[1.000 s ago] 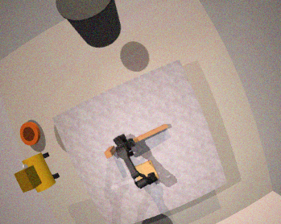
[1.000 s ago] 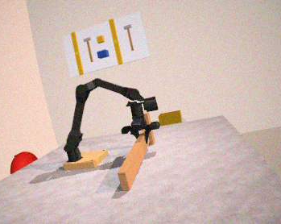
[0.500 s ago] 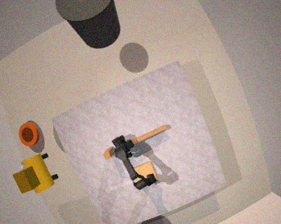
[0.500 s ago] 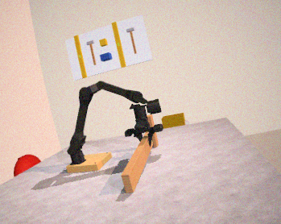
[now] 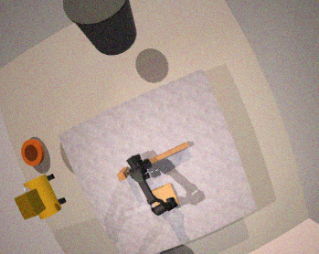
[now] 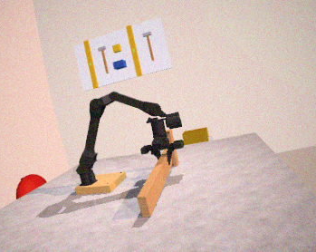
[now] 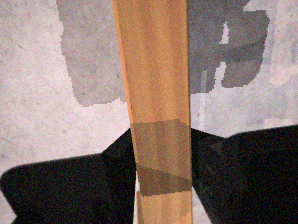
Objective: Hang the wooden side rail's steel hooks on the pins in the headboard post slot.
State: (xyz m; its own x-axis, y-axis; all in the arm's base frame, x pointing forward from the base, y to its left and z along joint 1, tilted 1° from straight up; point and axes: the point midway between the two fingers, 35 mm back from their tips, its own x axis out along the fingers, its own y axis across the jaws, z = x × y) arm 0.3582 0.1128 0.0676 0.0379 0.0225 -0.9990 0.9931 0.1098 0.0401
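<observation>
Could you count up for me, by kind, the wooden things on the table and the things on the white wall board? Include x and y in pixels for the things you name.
Rail (image 5: 173, 152) (image 6: 155, 183) (image 7: 155, 65): 1
Post (image 5: 122, 174) (image 6: 175, 159): 1
Arm's base (image 5: 167, 191) (image 6: 105, 183): 1
Hammers (image 6: 105, 61) (image 6: 149, 49): 2
Yellow strips (image 6: 92, 74) (image 6: 136, 61): 2
Yellow block (image 6: 117, 48): 1
Blue block (image 6: 119, 64): 1
Total: 9
</observation>
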